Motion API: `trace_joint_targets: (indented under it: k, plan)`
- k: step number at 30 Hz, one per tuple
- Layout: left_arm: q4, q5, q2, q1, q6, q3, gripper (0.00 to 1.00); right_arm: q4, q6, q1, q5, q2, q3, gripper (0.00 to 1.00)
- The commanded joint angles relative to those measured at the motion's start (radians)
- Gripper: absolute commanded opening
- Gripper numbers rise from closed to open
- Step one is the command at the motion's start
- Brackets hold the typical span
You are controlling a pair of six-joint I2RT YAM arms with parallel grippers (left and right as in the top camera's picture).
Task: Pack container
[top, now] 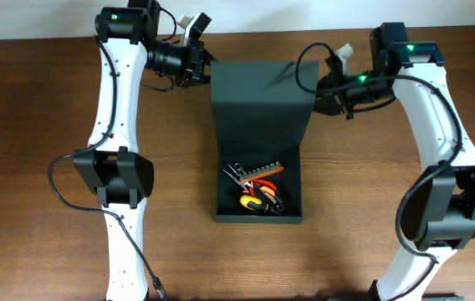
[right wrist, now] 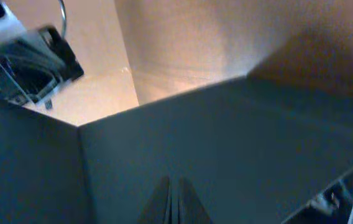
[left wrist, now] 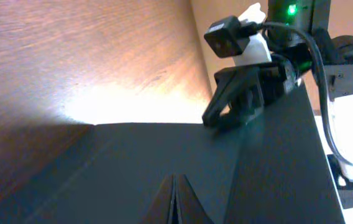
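We see one table [top: 37,125]; two arms, the left arm [top: 120,92] and the right arm [top: 441,117]; one container [top: 258,144] at the table's centre, its long axis running 12 to 6, its lid [top: 263,84] raised at the 12 end. The lid lies at 3 o'clock from the left jaws and at 9 o'clock from the right jaws; both sit at its side edges, equally near. Both jaws are closed tight, holding nothing we can make out. One heap of tools [top: 258,188] lies inside toward 6; too tangled to count.
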Motion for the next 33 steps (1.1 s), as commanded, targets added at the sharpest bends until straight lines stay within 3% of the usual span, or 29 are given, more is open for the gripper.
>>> trace_joint_targets:
  k: [1, 14, 24, 29, 33]
  plan:
    - [-0.002, 0.022, -0.071, -0.039, -0.012, 0.018, 0.02, -0.064, -0.129, 0.034, 0.008, -0.047, 0.017, 0.04]
    - [-0.001, -0.032, -0.161, -0.09, -0.035, 0.018, 0.02, -0.237, -0.23, 0.094, 0.049, -0.163, 0.017, 0.04]
    - [-0.001, -0.439, -0.295, -0.09, -0.055, 0.018, 0.02, -0.234, -0.216, 0.093, 0.312, -0.307, 0.017, 0.04]
    - [-0.001, -0.762, -0.396, -0.09, -0.126, 0.018, 0.02, -0.295, -0.119, 0.093, 0.689, -0.41, 0.017, 0.04]
    - [-0.001, -0.914, -0.463, -0.09, -0.135, 0.016, 0.02, -0.376, -0.094, 0.093, 0.896, -0.48, 0.017, 0.04]
